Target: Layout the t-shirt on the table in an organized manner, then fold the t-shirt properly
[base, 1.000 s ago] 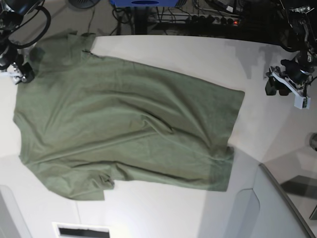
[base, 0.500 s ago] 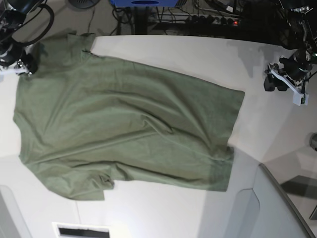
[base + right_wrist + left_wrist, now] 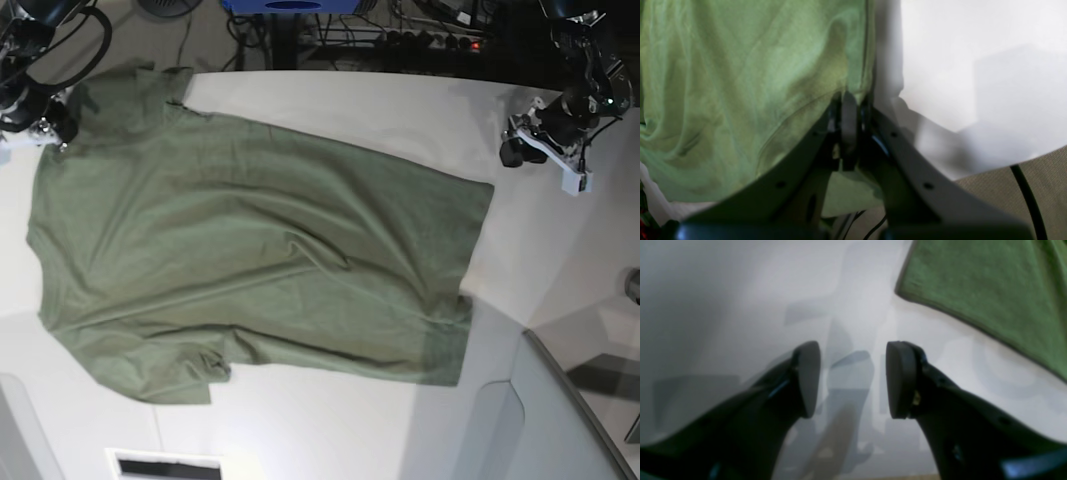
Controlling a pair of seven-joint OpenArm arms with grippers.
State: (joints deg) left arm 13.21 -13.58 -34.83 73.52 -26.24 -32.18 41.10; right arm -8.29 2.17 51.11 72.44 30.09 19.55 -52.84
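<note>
The olive-green t-shirt (image 3: pixel 250 250) lies spread flat on the white table (image 3: pixel 400 110), collar end at the left and hem at the right. My right gripper (image 3: pixel 52 130) is at the shirt's far left corner; in the right wrist view it (image 3: pixel 848 110) is shut on the shirt's edge (image 3: pixel 740 83). My left gripper (image 3: pixel 515 150) hovers over bare table just beyond the hem's far corner. In the left wrist view it (image 3: pixel 853 380) is open and empty, with the shirt's corner (image 3: pixel 990 290) ahead to the right.
A grey translucent panel (image 3: pixel 560 420) stands at the lower right. Cables and a power strip (image 3: pixel 430 40) lie behind the table's far edge. The table edge and beige floor (image 3: pixel 1040 186) show beside my right gripper.
My left gripper has moved left and farther back, closer to the hem's far corner. My right gripper shifted slightly toward the back, still on the shirt's edge. The shirt lies as before.
</note>
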